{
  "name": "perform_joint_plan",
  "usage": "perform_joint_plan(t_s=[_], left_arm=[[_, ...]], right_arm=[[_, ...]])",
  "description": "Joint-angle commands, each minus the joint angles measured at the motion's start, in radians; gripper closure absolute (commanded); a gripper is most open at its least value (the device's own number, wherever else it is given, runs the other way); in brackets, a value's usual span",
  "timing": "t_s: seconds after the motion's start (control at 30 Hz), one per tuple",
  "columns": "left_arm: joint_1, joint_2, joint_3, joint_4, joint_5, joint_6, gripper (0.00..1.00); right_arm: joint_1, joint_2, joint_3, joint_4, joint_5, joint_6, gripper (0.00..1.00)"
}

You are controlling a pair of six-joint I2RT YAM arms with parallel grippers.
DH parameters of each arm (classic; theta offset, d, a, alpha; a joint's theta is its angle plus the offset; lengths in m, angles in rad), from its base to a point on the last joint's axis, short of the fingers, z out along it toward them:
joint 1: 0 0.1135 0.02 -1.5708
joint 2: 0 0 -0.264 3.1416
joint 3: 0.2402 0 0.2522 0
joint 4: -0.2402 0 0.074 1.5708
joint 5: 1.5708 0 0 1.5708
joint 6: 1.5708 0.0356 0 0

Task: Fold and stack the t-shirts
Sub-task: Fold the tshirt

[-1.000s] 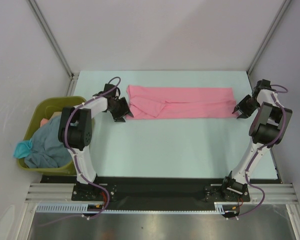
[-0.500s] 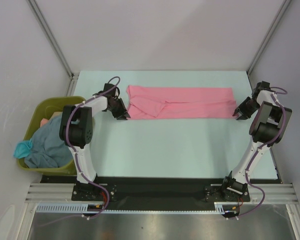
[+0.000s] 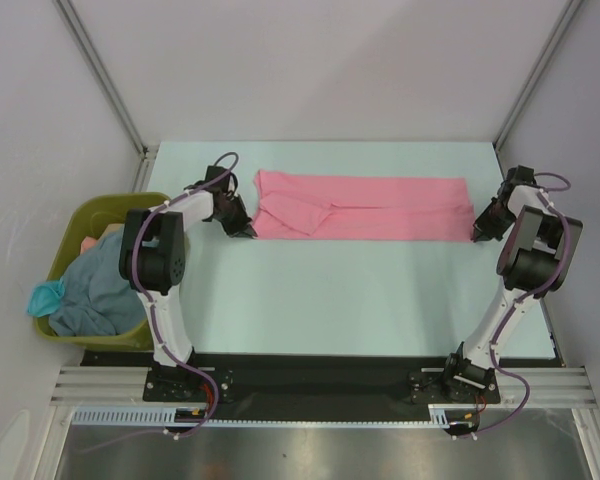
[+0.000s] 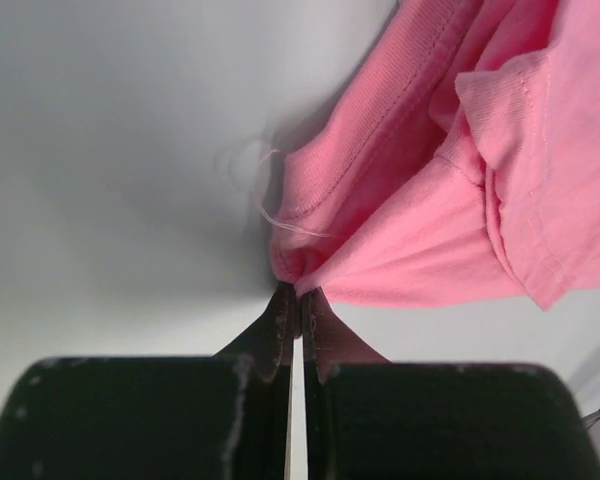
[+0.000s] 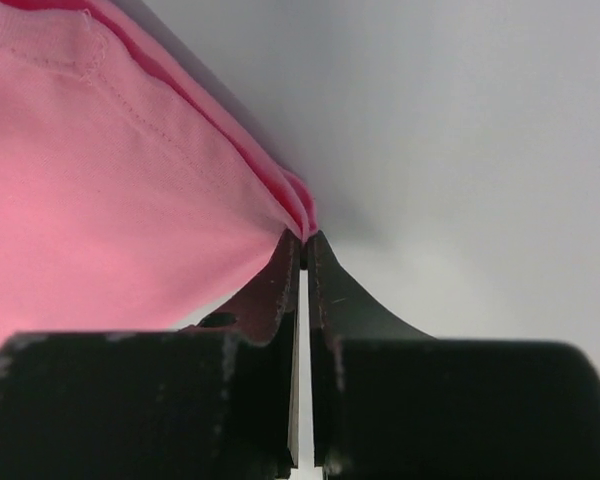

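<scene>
A pink t-shirt (image 3: 365,207) lies folded into a long band across the far half of the table. My left gripper (image 3: 250,232) is shut on its near left corner, and in the left wrist view the pink t-shirt (image 4: 450,200) bunches right at the gripper (image 4: 300,292). At the band's near right corner my right gripper (image 3: 476,234) is shut too; the right wrist view shows the pink t-shirt (image 5: 110,200) pinched at the gripper (image 5: 304,238). More t-shirts, a grey-blue one (image 3: 95,285) and a teal one (image 3: 46,297), sit heaped in the bin.
An olive-green bin (image 3: 130,204) stands off the table's left edge beside the left arm. Grey walls and metal frame posts close in the table at the back and sides.
Both grippers have moved in onto the pink t-shirt's near corners and gone from open to shut on the cloth. The shirt itself has barely shifted.
</scene>
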Motion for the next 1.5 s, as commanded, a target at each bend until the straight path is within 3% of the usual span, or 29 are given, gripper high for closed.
perform_joint_plan(t_s=[0.0, 0.37, 0.67, 0.87, 0.93, 0.97, 1.0, 1.03, 1.07, 1.1, 1.17, 1.27, 1.3, 1.37, 1.47], left_arm=[[0.037, 0.029, 0.019, -0.053, -0.087, 0.053, 1.00], [0.039, 0.037, 0.074, -0.112, -0.167, 0.098, 0.99], [0.049, 0.014, 0.159, -0.185, -0.307, 0.162, 0.99], [0.062, -0.003, 0.189, -0.240, -0.421, 0.236, 1.00], [0.062, -0.009, 0.197, -0.258, -0.470, 0.254, 0.99], [0.062, -0.014, 0.202, -0.264, -0.489, 0.259, 0.94], [0.060, -0.031, 0.206, -0.272, -0.518, 0.264, 0.88], [0.060, -0.045, 0.205, -0.278, -0.527, 0.271, 0.82], [0.060, -0.058, 0.208, -0.284, -0.535, 0.273, 0.68], [0.060, -0.092, 0.203, -0.287, -0.536, 0.273, 0.63], [0.059, -0.120, 0.200, -0.300, -0.527, 0.267, 0.53], [0.055, -0.172, 0.182, -0.318, -0.509, 0.253, 0.49], [0.051, -0.187, 0.165, -0.323, -0.504, 0.250, 0.48], [0.042, -0.238, 0.145, -0.327, -0.484, 0.242, 0.48], [0.025, -0.322, 0.092, -0.309, -0.411, 0.227, 0.48]], right_arm=[[-0.003, -0.021, -0.112, -0.022, 0.154, -0.053, 1.00], [-0.020, -0.249, -0.428, -0.016, 0.026, 0.108, 1.00], [-0.015, -0.577, -0.703, -0.008, -0.091, 0.283, 1.00], [0.090, -0.775, -0.785, -0.042, -0.153, 0.335, 0.99], [0.174, -0.804, -0.812, -0.059, -0.139, 0.348, 0.92], [0.186, -0.835, -0.822, -0.071, -0.134, 0.355, 0.87], [0.190, -0.852, -0.835, -0.071, -0.139, 0.352, 0.77], [0.189, -0.869, -0.824, -0.082, -0.140, 0.342, 0.74], [0.196, -0.880, -0.801, -0.126, -0.127, 0.330, 0.71], [0.202, -0.883, -0.775, -0.151, -0.113, 0.287, 0.61], [0.216, -0.890, -0.677, -0.239, -0.042, 0.251, 0.52], [0.265, -0.894, -0.559, -0.274, 0.042, 0.185, 0.33], [0.311, -0.877, -0.531, -0.251, 0.042, 0.146, 0.22], [0.357, -0.829, -0.447, -0.159, 0.030, 0.101, 0.12], [0.448, -0.668, -0.331, -0.032, 0.012, 0.046, 0.14]])
